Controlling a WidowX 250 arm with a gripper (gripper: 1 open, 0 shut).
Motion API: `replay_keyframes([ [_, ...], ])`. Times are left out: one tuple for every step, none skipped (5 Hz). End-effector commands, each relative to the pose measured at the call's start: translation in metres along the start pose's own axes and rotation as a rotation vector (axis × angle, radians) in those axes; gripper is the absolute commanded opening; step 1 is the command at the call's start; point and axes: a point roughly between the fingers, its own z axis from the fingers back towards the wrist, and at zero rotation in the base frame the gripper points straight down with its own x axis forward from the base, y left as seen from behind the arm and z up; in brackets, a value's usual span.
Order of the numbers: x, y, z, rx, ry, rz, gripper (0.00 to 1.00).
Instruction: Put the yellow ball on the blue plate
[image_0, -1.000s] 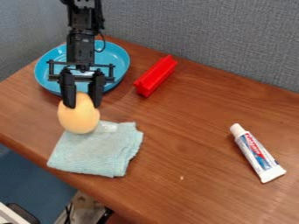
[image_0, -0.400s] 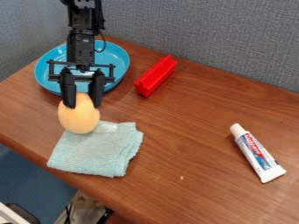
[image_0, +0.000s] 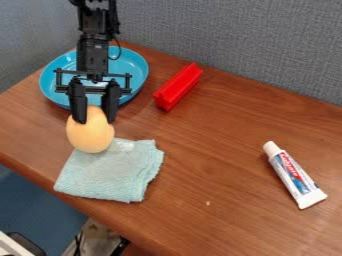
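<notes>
Arm's upper part cut off at the top edge, plate (image_0: 60, 70) partly hidden behind the arm, contents not visible, gripper (image_0: 91, 112) with 2 fingers pinching the ball (image_0: 90, 133) at the cloth's (image_0: 111, 170) far corner, red block (image_0: 177, 86) beside plate, tube (image_0: 293, 173) well apart at right.

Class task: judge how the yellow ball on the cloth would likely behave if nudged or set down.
The yellow ball looks smooth and egg-shaped, so it would probably roll or wobble. The cloth beneath may damp that. On the blue plate, the raised rim would likely keep it in.
</notes>
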Motion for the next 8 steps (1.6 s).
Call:
replay_keyframes([
  [-0.0017, -0.0004, 0.0103, -0.029, -0.022, -0.005, 0.00],
  [-0.0018, -0.0008, 0.0103, -0.028, -0.021, -0.008, 0.00],
  [-0.0019, -0.0011, 0.0101, -0.026, -0.019, -0.011, 0.00],
  [-0.0020, -0.0015, 0.0100, -0.025, -0.018, -0.014, 0.00],
  [-0.0020, -0.0019, 0.0100, -0.023, -0.017, -0.017, 0.00],
  [-0.0021, -0.0023, 0.0099, -0.022, -0.016, -0.020, 0.00],
  [-0.0021, -0.0027, 0.0098, -0.020, -0.015, -0.023, 0.00],
  [-0.0022, -0.0031, 0.0097, -0.019, -0.013, -0.026, 0.00],
])
